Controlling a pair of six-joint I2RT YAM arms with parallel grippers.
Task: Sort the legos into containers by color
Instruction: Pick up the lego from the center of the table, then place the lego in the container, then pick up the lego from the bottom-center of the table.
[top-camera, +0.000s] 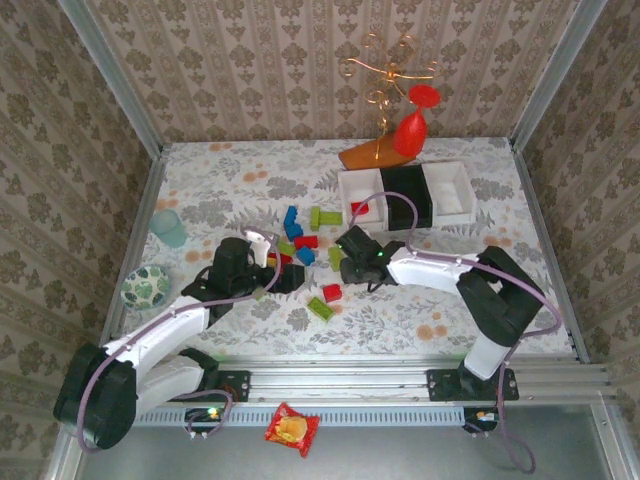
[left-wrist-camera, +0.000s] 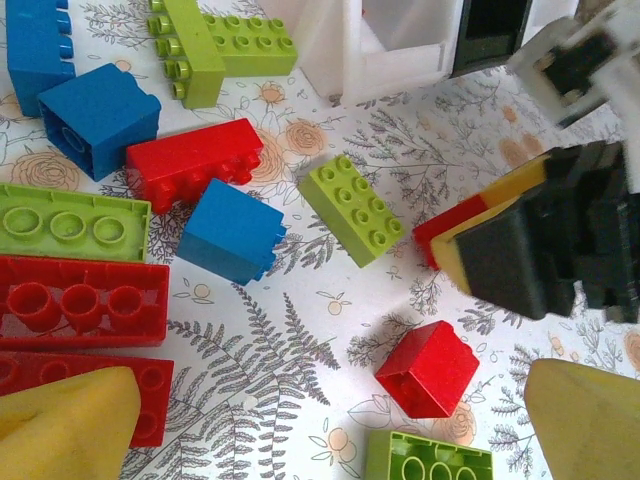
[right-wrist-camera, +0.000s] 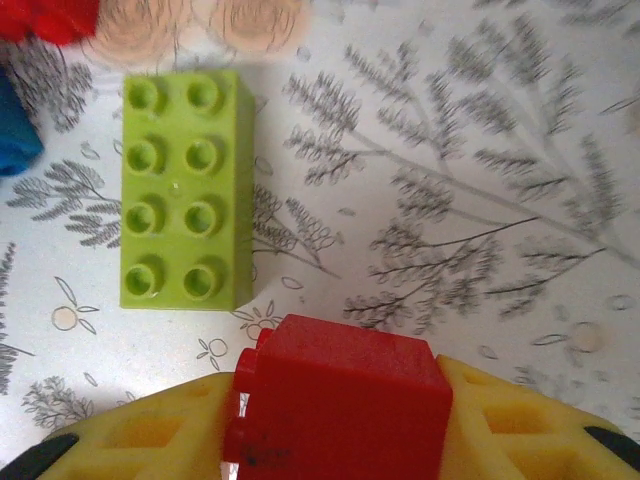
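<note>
Red brick (right-wrist-camera: 340, 395) is the piece in hand. In the right wrist view it sits between the yellow pads (right-wrist-camera: 150, 435) of the right gripper (top-camera: 352, 256), foam touching it on both sides, so read the jaws as clamped on it. You cannot tell from these views whether its base is off the table (right-wrist-camera: 480, 200).

Step, as I judge it: pick of a red piece, with carry and drop not yet done.

Left gripper (left-wrist-camera: 330, 435) hangs low over the loose bricks (left-wrist-camera: 230, 230) (red, blue and lime, all mixed). Its jaws are wide apart, with nothing between them.

Neighbour: a lime eight-stud brick (right-wrist-camera: 185, 190) lies just beside the held one, not touching it.

Containers stand in a row beyond the pile: nearer white container (top-camera: 344, 200), black container (top-camera: 408, 190), farther white container (top-camera: 470, 195). A red piece (top-camera: 360, 208) lies in the nearer white container, so that is most likely your red bin.

Next move:
- Lift straight up until the brick is above the lime one and the container wall.
- Carry it to the nearer white container.
- Part the jaws only once the brick is inside the rim.

Keep the lift vertical, since a sideways drag would likely shove the lime brick. Most of the sort is ahead of you, because the bulk of the bricks lie on the table.
</note>
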